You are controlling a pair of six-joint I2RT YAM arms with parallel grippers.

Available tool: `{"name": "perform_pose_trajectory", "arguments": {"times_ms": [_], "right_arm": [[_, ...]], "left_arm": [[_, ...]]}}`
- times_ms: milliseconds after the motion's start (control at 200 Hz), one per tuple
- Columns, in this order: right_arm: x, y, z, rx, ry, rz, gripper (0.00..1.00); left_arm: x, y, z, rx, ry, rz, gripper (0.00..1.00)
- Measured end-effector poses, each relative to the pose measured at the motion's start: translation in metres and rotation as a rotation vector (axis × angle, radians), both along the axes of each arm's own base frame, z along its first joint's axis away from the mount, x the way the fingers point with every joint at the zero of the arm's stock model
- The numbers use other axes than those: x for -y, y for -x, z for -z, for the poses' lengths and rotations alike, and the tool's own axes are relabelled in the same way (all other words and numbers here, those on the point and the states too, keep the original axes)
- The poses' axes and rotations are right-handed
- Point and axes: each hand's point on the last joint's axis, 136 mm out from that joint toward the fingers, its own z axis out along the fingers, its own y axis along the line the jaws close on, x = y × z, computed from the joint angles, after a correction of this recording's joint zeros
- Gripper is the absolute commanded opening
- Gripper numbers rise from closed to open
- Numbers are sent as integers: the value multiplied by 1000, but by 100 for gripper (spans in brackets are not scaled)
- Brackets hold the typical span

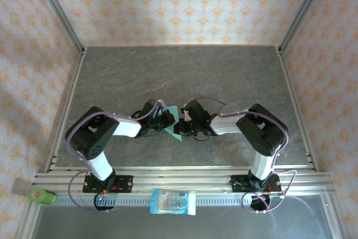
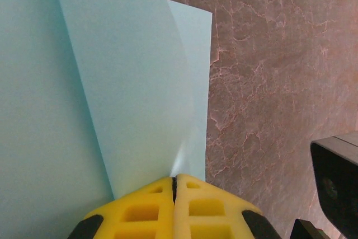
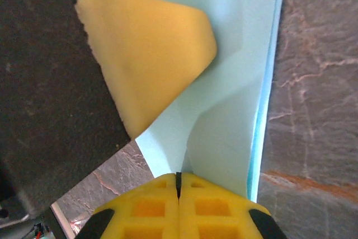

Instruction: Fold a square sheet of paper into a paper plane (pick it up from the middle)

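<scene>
Soft, even light fills the top view. The wall behind the surface is brightest and slightly washed out, and the arms cast only faint shadows. In both wrist views the paper looks pale and nearly featureless. The yellow fingers below it are clear, and the marbled surface beside it stays sharp.

The square sheet of paper is thin, smooth and matt. The yellow pads look like soft moulded foam. The tabletop has a dull marbled finish, the frame rail is bare metal, and the packet is glossy plastic.
</scene>
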Motion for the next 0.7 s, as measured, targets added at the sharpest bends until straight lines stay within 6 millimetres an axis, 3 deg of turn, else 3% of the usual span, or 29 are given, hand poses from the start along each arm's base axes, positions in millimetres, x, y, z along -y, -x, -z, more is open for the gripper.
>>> {"name": "perform_pose_trajectory", "arguments": {"times_ms": [170,545,701], "right_arm": [[6,8,-1,10,-19,-6,0],[45,56,0,-42,-2,-41,0],[42,52,-23,-21,-44,-16,0]], "left_arm": [[2,2,0,-1,1,8,3],[4,3,0,-4,8,6,3],[4,3,0,-4,8,6,3]]}}
